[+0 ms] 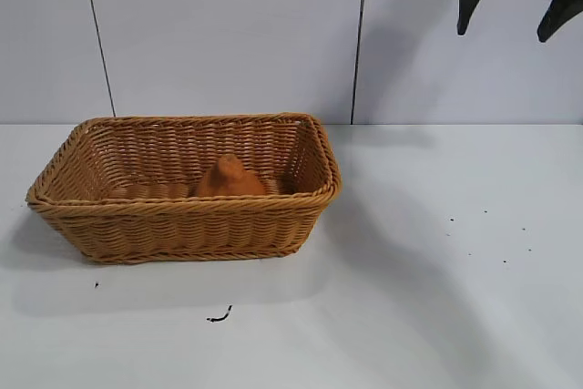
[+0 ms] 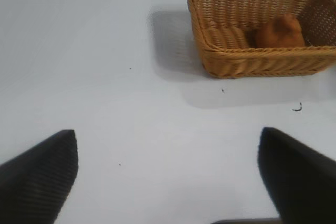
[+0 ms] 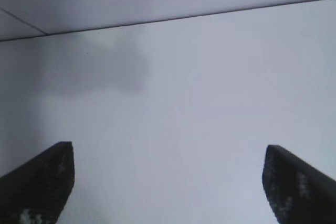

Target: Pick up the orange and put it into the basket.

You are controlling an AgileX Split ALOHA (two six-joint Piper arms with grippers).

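Resting inside the basket (image 1: 187,216), the orange (image 1: 229,179) lies on the woven floor near the middle, somewhat toward the right-hand end as the outside camera sees it, its pointed knob up. It touches no tool. The basket stands on the white tabletop (image 1: 437,316), in the left half, set back toward the far edge where the tabletop meets the panelled wall (image 1: 228,34).

The right tool (image 1: 513,11) hangs high over the tabletop's far right corner, well apart from the basket, its two dark fingers spread wide with nothing between them. Its own wrist camera confirms this: the fingers (image 3: 39,179) frame only bare tabletop and wall.

The left tool (image 2: 168,174) is likewise spread wide and holds nothing; its wrist camera looks across open tabletop toward the basket (image 2: 262,59) and the orange (image 2: 281,32) inside it, both well apart from its fingertips.

Small dark specks (image 1: 219,317) mark the tabletop just in front of the basket and on the right side.
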